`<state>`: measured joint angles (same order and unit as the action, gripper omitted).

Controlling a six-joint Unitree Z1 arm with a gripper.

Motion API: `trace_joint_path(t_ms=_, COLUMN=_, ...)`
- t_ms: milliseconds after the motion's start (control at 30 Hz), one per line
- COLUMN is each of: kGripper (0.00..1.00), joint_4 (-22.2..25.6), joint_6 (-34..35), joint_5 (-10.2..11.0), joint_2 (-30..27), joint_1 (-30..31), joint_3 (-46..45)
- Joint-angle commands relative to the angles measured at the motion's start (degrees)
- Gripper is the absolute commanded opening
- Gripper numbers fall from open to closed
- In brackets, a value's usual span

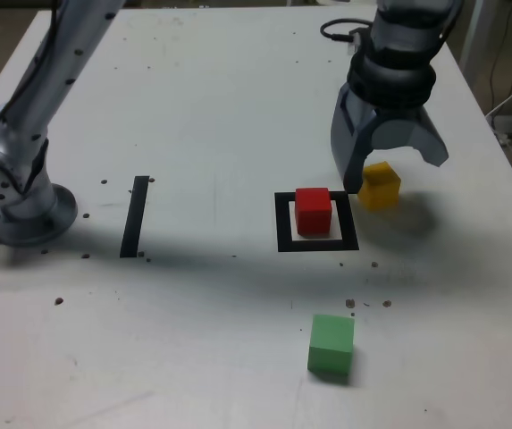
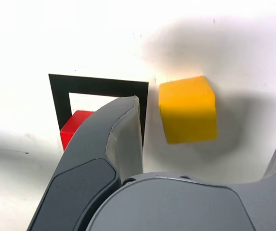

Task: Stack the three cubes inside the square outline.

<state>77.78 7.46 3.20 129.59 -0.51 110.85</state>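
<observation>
Cubes: exterior view had the red cube (image 1: 313, 211) alone inside the square outline (image 1: 284, 222), nothing stacked yet. Yellow cube (image 1: 380, 185) sat just off the outline on that view's right, green cube (image 1: 331, 345) well apart, nearer the camera. My gripper (image 1: 388, 170) hung spread wide over yellow. Wrist view: yellow (image 2: 188, 109) matte, slightly skewed, between my jaws, ungripped

Red cube (image 1: 313, 211) stands clear of yellow cube (image 1: 381, 185).
</observation>
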Motion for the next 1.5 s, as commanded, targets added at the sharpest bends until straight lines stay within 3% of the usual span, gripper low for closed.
trace_joint_path(t_ms=0, kGripper=0.94, joint_4=-0.2, joint_6=0.0, joint_5=0.0, joint_2=0.8, joint_1=-0.4, joint_3=0.3)
trace_joint_path(t_ms=633, kGripper=0.72, joint_4=-2.6, joint_6=-0.8, joint_5=-2.0, joint_2=3.7, joint_1=-1.6, joint_3=0.2)
trace_joint_path(t_ms=967, kGripper=0.57, joint_4=-2.5, joint_6=-0.8, joint_5=-1.9, joint_2=3.8, joint_1=-1.6, joint_3=0.1)
trace_joint_path(t_ms=1133, kGripper=0.43, joint_4=-2.9, joint_6=-0.8, joint_5=-1.6, joint_2=3.8, joint_1=-1.6, joint_3=0.1)
trace_joint_path(t_ms=1467, kGripper=0.31, joint_4=-3.9, joint_6=-0.8, joint_5=-1.1, joint_2=3.6, joint_1=-1.6, joint_3=-0.4)
